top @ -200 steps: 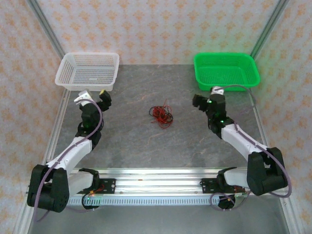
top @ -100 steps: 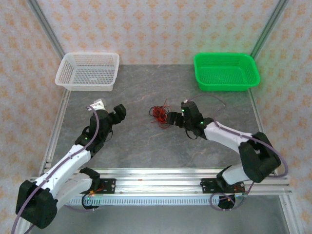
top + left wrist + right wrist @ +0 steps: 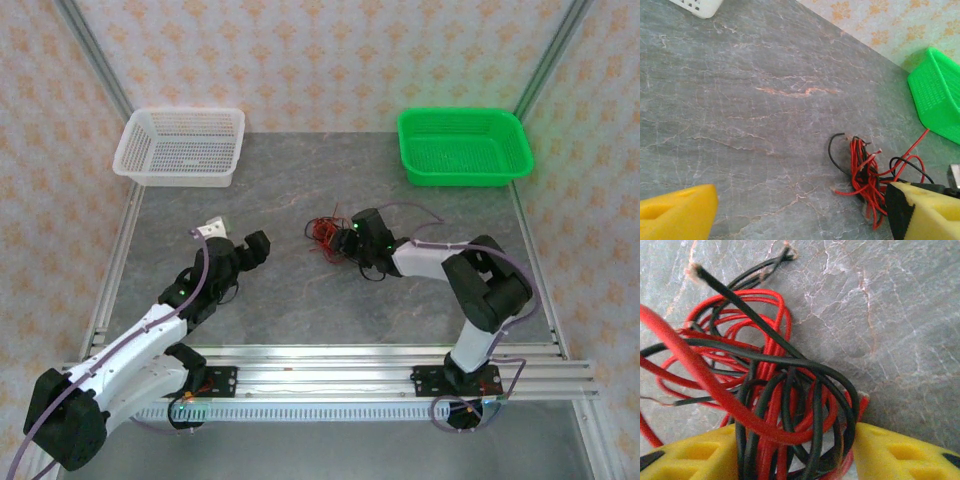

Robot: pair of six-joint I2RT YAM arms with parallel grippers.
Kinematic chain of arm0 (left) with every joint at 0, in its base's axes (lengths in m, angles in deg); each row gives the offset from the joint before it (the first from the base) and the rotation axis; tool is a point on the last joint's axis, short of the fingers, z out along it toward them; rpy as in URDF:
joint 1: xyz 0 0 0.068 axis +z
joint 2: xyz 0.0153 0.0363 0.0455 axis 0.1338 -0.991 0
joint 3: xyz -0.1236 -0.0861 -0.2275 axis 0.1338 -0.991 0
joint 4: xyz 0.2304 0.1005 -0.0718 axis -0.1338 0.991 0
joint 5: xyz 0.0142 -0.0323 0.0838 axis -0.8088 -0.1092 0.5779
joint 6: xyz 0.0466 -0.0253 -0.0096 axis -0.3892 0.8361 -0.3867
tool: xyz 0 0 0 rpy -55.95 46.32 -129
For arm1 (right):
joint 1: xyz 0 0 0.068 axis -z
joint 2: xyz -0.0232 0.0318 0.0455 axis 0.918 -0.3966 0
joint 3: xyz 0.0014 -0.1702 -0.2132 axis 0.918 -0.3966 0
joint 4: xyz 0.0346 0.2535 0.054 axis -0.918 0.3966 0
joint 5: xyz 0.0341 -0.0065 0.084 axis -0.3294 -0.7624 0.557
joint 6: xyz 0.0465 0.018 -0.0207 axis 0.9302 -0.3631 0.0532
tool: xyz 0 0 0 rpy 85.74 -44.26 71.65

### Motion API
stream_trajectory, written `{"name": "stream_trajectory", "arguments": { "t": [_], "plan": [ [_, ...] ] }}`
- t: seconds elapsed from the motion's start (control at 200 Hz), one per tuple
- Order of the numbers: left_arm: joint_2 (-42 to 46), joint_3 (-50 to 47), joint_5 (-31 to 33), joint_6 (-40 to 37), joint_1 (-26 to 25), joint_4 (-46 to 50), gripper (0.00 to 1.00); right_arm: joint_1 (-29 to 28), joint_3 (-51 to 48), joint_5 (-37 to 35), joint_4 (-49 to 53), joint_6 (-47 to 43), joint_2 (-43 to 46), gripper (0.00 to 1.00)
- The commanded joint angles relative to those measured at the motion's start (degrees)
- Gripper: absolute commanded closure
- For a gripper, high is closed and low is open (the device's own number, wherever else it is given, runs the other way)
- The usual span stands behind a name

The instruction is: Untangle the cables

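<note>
The cables [image 3: 326, 232] are a small tangle of thin red and black wires in the middle of the table. My right gripper [image 3: 350, 243] is at the tangle's right side. In the right wrist view its yellow fingers [image 3: 895, 452] stand apart, and part of the tangle [image 3: 770, 390] lies between them; the gripper [image 3: 795, 436] is open. My left gripper [image 3: 256, 246] hovers left of the tangle, apart from it. In the left wrist view the gripper [image 3: 800, 200] is open wide, and the cables [image 3: 865, 172] lie just ahead of its right finger [image 3: 927, 212].
A white basket [image 3: 180, 145] stands at the back left and a green basket [image 3: 463, 145] at the back right, the latter also in the left wrist view [image 3: 937, 95]. Grey marbled table surface [image 3: 270, 190] surrounds the tangle. A metal rail [image 3: 330, 365] runs along the near edge.
My right gripper swung from near the green basket down to the tangle and now straddles part of it. My left gripper moved right and nearer, toward the tangle.
</note>
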State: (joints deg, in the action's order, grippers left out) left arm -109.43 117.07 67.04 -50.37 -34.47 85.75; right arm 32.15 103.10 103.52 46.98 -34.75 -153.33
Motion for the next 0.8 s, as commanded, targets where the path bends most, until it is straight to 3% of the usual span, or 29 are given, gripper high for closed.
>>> {"name": "stream_trajectory", "arguments": {
  "t": [0.0,0.08,0.21,0.526,0.791],
  "plan": [
    [1.4,0.1,0.4,-0.1,-0.9,2.3,0.12,-0.4,0.6,-1.2,-4.1,2.7,-1.2,0.69],
    [1.8,0.7,-0.6,-0.9,-1.4,2.8,0.12,-0.5,0.1,-2.6,-4.8,1.3,-0.7,0.91],
    [2.3,1.6,-3.0,-2.5,-2.5,3.2,0.12,-0.4,-1.2,-3.4,-6.7,-6.7,1.7,1.0],
    [0.5,1.1,-13.5,-4.8,-4.3,-2.7,0.11,-0.4,-5.5,7.9,-10.1,-36.8,9.3,1.0],
    [-4.4,-0.7,-15.4,-3.5,-5.1,-9.6,0.06,-0.4,-7.3,13.4,-13.9,-37.0,11.2,1.0]
  ]
}}
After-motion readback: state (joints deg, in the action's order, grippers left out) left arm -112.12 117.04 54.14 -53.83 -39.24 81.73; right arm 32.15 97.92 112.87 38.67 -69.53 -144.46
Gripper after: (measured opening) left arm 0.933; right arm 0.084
